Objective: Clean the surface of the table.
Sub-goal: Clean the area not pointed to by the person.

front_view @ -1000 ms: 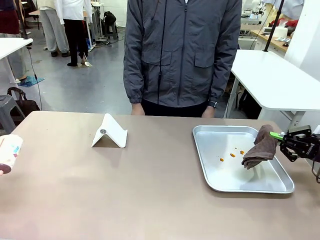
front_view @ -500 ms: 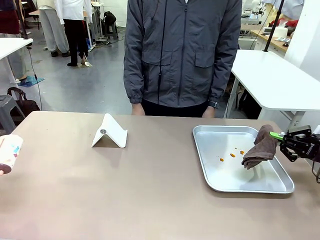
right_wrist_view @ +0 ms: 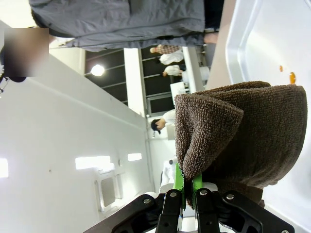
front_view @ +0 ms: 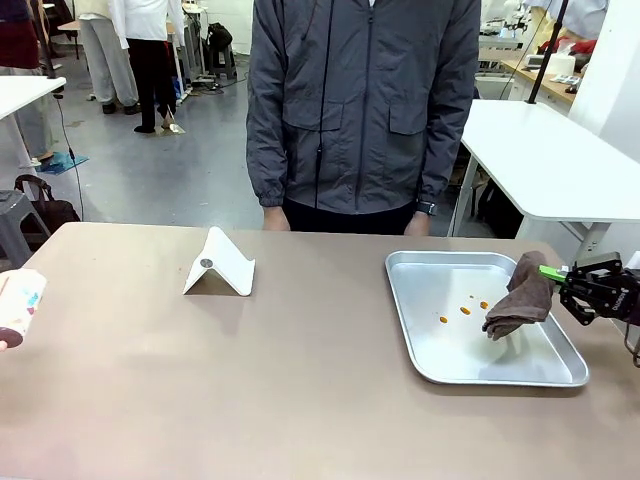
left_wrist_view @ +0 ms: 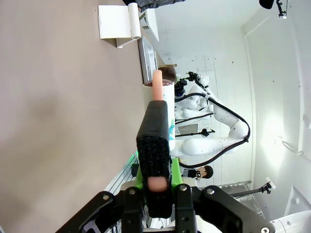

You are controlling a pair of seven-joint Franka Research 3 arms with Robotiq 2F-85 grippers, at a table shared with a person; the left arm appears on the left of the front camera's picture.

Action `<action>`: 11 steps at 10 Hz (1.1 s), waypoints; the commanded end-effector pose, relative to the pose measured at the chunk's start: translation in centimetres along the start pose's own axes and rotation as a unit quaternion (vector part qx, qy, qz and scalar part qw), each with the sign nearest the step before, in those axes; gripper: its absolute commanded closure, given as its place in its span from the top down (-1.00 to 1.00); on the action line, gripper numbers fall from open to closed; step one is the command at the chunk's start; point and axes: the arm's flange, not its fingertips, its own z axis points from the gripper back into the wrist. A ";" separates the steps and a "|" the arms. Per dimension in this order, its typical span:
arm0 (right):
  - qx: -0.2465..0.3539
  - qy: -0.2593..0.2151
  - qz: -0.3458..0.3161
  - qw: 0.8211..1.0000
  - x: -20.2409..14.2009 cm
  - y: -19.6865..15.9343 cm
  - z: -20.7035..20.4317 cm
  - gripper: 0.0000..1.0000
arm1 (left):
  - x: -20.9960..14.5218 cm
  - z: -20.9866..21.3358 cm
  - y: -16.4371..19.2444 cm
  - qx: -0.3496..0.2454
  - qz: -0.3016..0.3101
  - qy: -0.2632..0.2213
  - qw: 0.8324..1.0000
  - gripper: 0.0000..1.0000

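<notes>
The brownish-taupe table [front_view: 300, 390] spans the front view. At its right lies a silver tray [front_view: 437, 362] with small orange spots [front_view: 465, 310]. Over the tray's right edge my right gripper [front_view: 552, 272] is shut on a hanging folded brown towel [front_view: 518, 298]. In the right wrist view the towel [right_wrist_view: 243, 131] bulges above the closed green pads of the right gripper [right_wrist_view: 189, 190], with the tray [right_wrist_view: 262, 34] and the orange spots [right_wrist_view: 291, 77] beyond it. At the table's left edge hangs a white printed roller [front_view: 18, 305]. My left gripper [left_wrist_view: 155, 162] is shut on the roller's handle.
A white folded stand [front_view: 218, 265] sits on the table left of centre, also seen as the stand [left_wrist_view: 116, 22] in the left wrist view. A person in a grey jacket [front_view: 365, 110] stands at the far edge. A white-topped table [front_view: 560, 160] is behind at right.
</notes>
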 end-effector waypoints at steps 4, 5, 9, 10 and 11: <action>-0.153 0.016 0.076 0.985 0.7 7.0 0.8 -0.86 | -0.3 -0.4 -0.4 0.001 0.001 -0.002 1.000 -0.56; -0.168 0.022 0.089 0.981 1.2 7.6 0.4 -0.86 | -0.3 -0.4 -0.4 0.001 0.001 -0.002 1.000 -0.56; -0.265 0.015 0.190 0.945 3.8 5.9 -3.4 -0.86 | -0.3 -0.4 -0.4 0.001 0.001 -0.002 1.000 -0.56; -0.263 0.026 0.206 0.942 4.3 5.3 -4.2 -0.86 | -0.3 -0.4 -0.4 0.001 0.001 -0.002 1.000 -0.56; -0.285 0.015 0.225 0.931 5.0 4.7 -5.0 -0.86 | -0.3 -0.4 -0.4 0.001 0.001 -0.002 1.000 -0.56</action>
